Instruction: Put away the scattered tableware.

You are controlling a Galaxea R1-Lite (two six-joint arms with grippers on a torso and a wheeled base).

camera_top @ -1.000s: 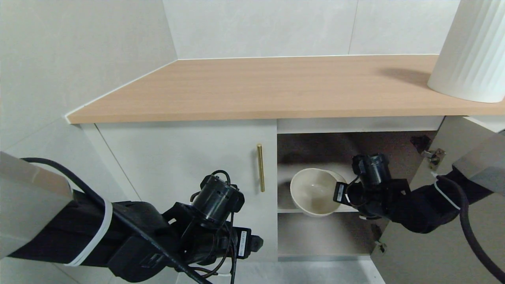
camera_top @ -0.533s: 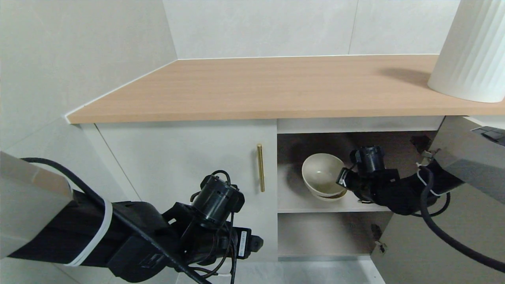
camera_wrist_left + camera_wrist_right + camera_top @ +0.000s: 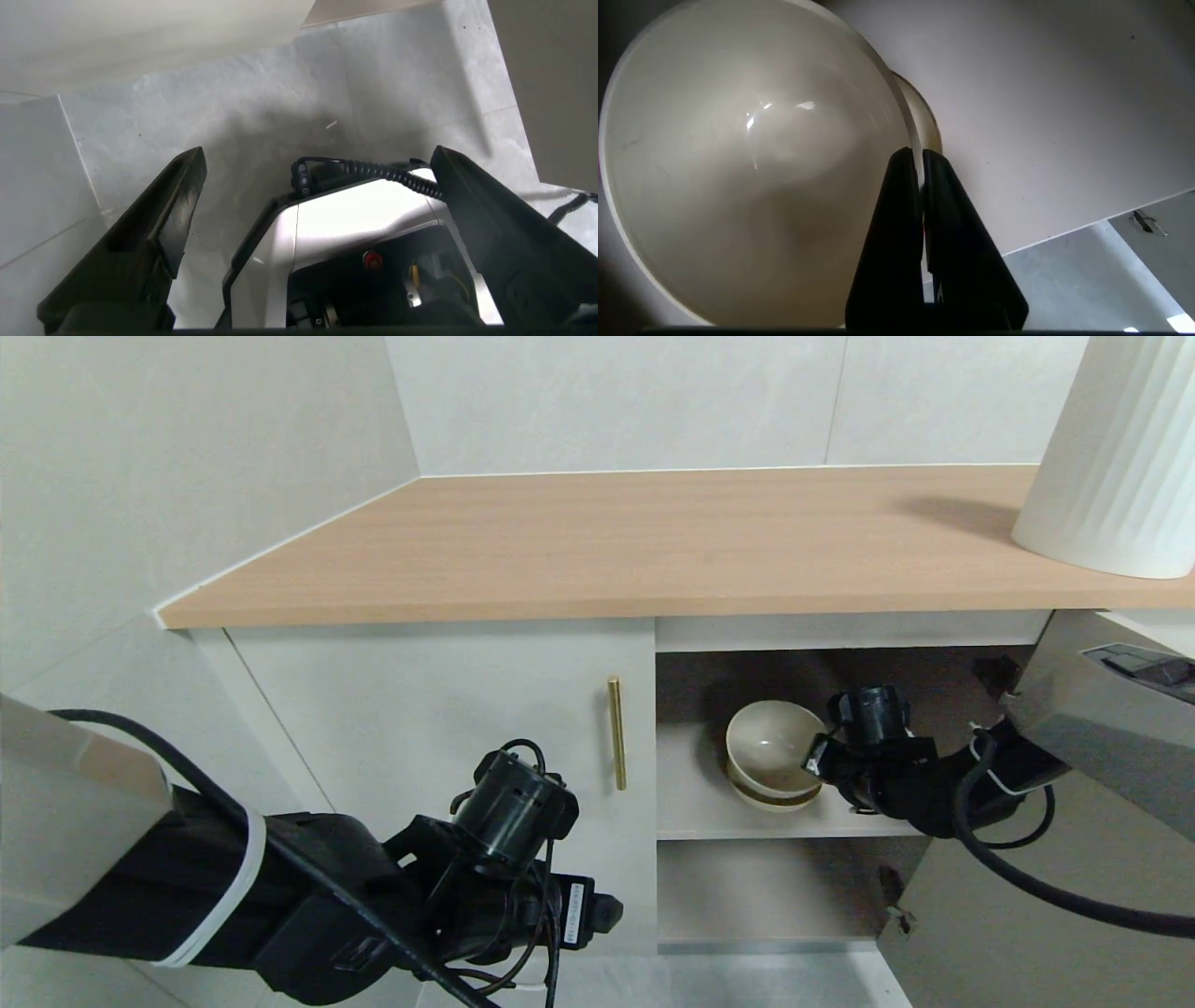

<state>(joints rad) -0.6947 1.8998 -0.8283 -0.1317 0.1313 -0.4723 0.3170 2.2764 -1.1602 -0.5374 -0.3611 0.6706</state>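
- Since a second ago the bowl (image 3: 767, 747) has gone deeper into the cupboard (image 3: 840, 672), tilted over a second bowl (image 3: 767, 797) on the shelf (image 3: 686, 803).
- Its rim is pinched by the right pincer (image 3: 921, 173).
- Mostly hidden: the second bowl.
- Low before the shut door (image 3: 439, 737) hangs the left pincer (image 3: 313, 163), spread.
- On the table (image 3: 597, 541) stands a white vase (image 3: 1111, 457), cut off.

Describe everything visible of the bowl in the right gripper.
The bowl is cream, smooth and glossy, ceramic by its look. It is round, deep and empty, with a light highlight inside. It is tilted, its opening facing up and outward. The right gripper is shut on its rim, one finger inside and one outside. It sits over a second bowl on the upper cabinet shelf; whether the two bowls touch cannot be told.
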